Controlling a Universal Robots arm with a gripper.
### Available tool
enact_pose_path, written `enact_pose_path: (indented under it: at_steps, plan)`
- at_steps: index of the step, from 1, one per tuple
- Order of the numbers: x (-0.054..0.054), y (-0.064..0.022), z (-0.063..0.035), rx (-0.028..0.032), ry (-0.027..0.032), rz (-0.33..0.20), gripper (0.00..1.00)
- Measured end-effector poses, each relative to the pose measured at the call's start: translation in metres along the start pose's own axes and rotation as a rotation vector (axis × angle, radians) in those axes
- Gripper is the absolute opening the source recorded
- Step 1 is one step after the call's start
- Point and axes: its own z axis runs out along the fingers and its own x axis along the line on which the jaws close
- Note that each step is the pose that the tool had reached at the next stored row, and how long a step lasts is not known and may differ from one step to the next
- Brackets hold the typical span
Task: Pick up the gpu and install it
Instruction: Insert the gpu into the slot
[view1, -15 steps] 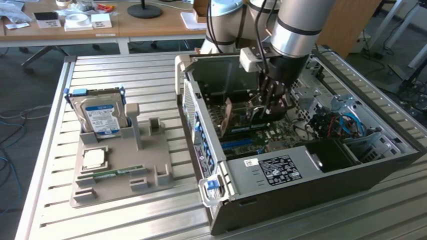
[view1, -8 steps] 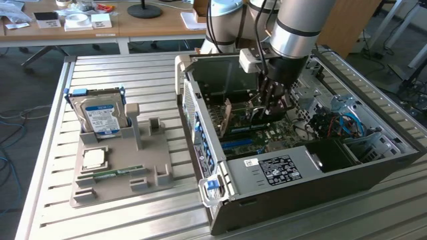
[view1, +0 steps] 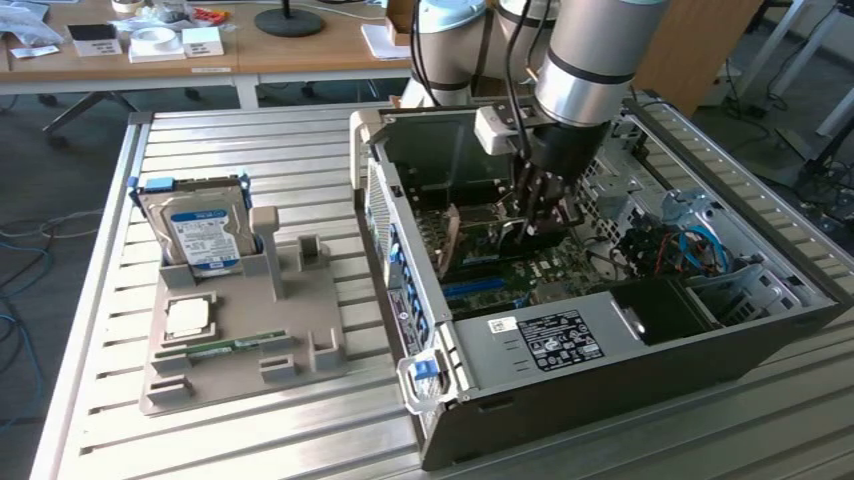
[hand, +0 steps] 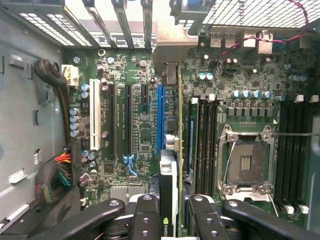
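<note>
The gpu (hand: 169, 172) is seen edge-on in the wrist view, a thin black card with a green edge and a grey metal end bracket (hand: 170, 47) at its far end. My gripper (hand: 172, 216) is shut on it, with one black finger on each side. The card stands on its edge over the motherboard (hand: 137, 135), right beside the long blue slot (hand: 159, 117). In the exterior view my gripper (view1: 537, 205) reaches down into the open computer case (view1: 601, 340), with the gpu (view1: 474, 232) held low above the board. Whether the card touches the slot I cannot tell.
A grey holder tray (view1: 240, 385) lies at the exterior view's left of the case, carrying a silver hard drive (view1: 203, 232), a square chip (view1: 187, 318) and a green RAM stick (view1: 230, 347). Inside the case are an open processor socket (hand: 247, 162) and cable bundles (hand: 52, 172).
</note>
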Motion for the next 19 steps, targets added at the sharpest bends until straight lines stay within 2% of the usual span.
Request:
enact_pose_path:
  at_steps: [19]
  plan:
    - [0.0013, 0.0045, 0.0067, 0.0, -0.0003, 0.002, 0.27]
